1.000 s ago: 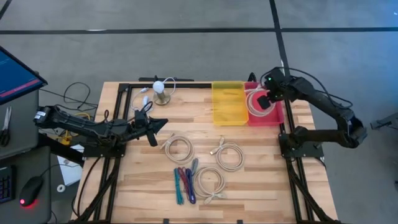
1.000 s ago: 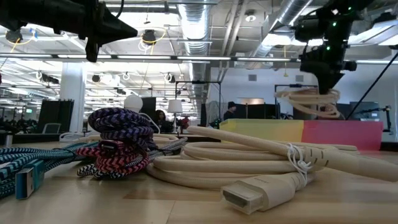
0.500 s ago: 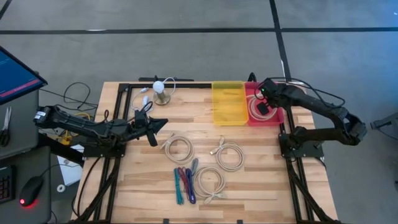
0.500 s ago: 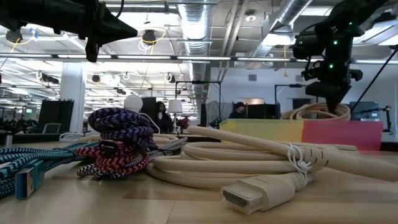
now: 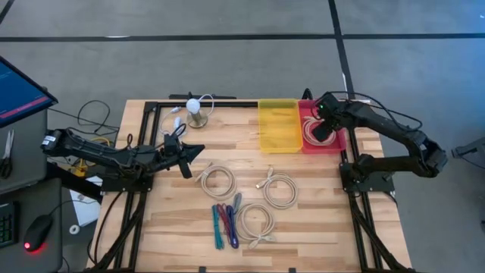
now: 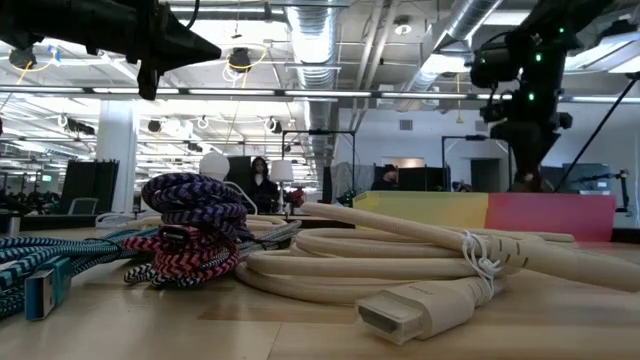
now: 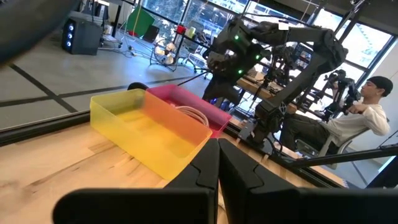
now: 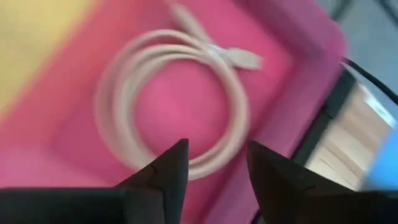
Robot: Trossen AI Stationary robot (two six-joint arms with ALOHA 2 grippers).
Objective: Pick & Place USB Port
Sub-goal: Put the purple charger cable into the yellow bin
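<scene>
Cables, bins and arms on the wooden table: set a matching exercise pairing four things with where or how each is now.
Column 1
1. coiled cream cable
2. translucent yellow plastic bin
3. right gripper
4. left gripper

Column 2
A. empty, beside the pink plastic bin
B. jaws shut, near the table's left side
C. lying loose in the pink bin
D. jaws open, above the pink bin

Pairs: 1-C, 2-A, 3-D, 4-B
</scene>
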